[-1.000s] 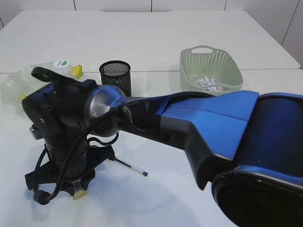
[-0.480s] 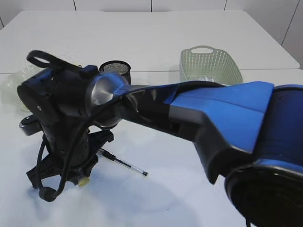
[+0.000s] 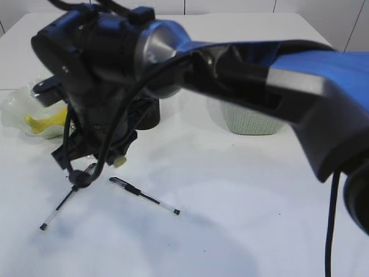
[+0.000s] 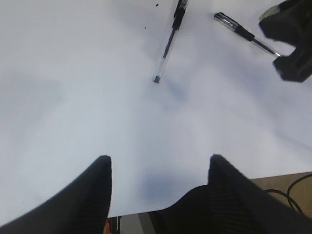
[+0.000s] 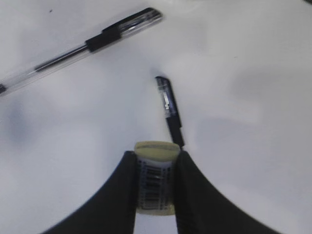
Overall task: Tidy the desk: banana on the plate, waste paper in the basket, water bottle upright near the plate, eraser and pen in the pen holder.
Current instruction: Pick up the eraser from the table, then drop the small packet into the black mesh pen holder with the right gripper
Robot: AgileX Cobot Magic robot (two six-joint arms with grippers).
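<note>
My right gripper (image 3: 119, 159) hangs above the table's left side, shut on a yellowish eraser (image 5: 155, 181) with a barcode sleeve. Two clear pens with black caps lie below it: one (image 3: 144, 197) to its right, the other (image 3: 57, 210) to its lower left. Both pens (image 5: 83, 46) (image 5: 169, 108) also show in the right wrist view. My left gripper (image 4: 158, 163) is open over bare table near the front edge. A banana (image 3: 43, 123) lies on the clear plate (image 3: 12, 108). The pen holder (image 3: 152, 112) is mostly hidden behind the arm. Water bottle and waste paper are hidden.
The right arm crosses the whole exterior view and covers much of the back of the table. A pale green basket (image 3: 251, 122) shows partly beneath it. In the left wrist view the right gripper (image 4: 291, 41) shows at top right, near one pen (image 4: 243, 33).
The right gripper has risen off the table with the eraser and moved back toward the pen holder. A second pen has come into view at front left.
</note>
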